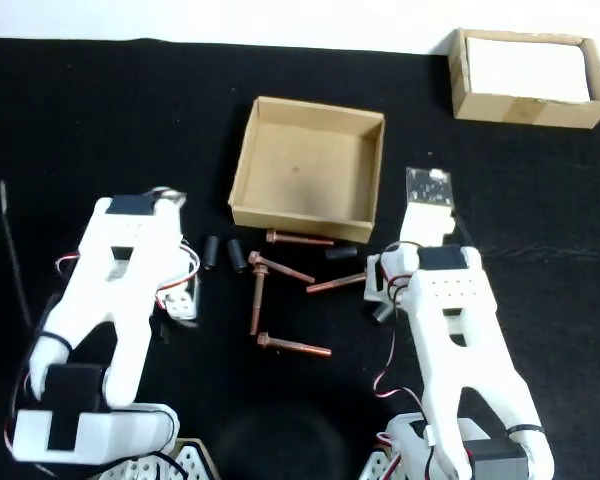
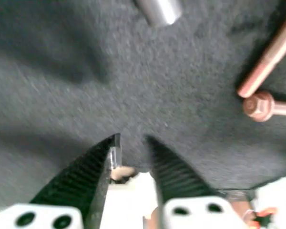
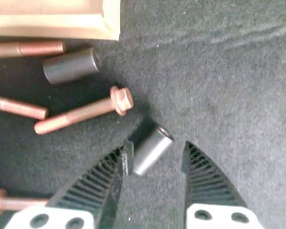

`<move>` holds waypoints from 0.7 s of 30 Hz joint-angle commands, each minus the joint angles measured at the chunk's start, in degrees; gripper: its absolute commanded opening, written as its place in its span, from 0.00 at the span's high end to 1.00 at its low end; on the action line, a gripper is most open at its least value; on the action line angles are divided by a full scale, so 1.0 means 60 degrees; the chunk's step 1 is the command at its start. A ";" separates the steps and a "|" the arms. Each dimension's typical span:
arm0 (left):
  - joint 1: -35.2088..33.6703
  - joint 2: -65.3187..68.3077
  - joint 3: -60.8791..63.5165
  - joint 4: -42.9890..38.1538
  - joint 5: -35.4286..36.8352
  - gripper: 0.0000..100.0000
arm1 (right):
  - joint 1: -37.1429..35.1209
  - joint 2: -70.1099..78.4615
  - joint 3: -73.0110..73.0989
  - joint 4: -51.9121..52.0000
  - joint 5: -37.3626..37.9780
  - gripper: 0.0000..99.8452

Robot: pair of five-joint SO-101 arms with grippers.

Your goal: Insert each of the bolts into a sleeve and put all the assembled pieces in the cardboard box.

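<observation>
Several copper bolts (image 1: 295,346) lie on the black cloth below the open cardboard box (image 1: 248,165). Dark sleeves lie near them: two (image 1: 210,250) by the left arm, one (image 1: 342,253) under the box. My right gripper (image 3: 157,151) is open, its fingers either side of a sleeve (image 3: 152,149) that lies on the cloth; a bolt (image 3: 83,112) and another sleeve (image 3: 70,65) lie just beyond. My left gripper (image 2: 132,143) is closing over bare cloth, holding nothing, with a sleeve (image 2: 157,9) and a bolt head (image 2: 257,106) ahead of it.
A second cardboard box (image 1: 530,105) with white contents stands at the far right corner. A thin dark cable hangs left of the left arm. The box corner (image 3: 52,19) is close ahead of the right gripper.
</observation>
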 commanded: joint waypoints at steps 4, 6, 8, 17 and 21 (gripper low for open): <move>-0.0418 0.0696 -0.0125 -0.0586 -0.0234 0.87 | -0.0081 0.0022 0.0886 -0.0901 -0.0747 0.84; -0.0418 0.1048 -0.0110 -0.0821 -0.0234 0.87 | -0.0081 0.0022 0.1121 -0.1106 -0.0777 0.84; -0.0418 0.1458 -0.0125 -0.1084 -0.0234 0.87 | -0.0081 0.0022 0.1311 -0.1355 -0.0777 0.84; -0.0462 0.2645 -0.0535 -0.1744 -0.0234 0.88 | -0.0081 0.1077 0.1238 -0.2147 -0.0806 0.84; -0.0564 0.2645 -0.0549 -0.1802 -0.0234 0.88 | -0.0037 0.2645 0.0505 -0.2103 -0.0806 0.84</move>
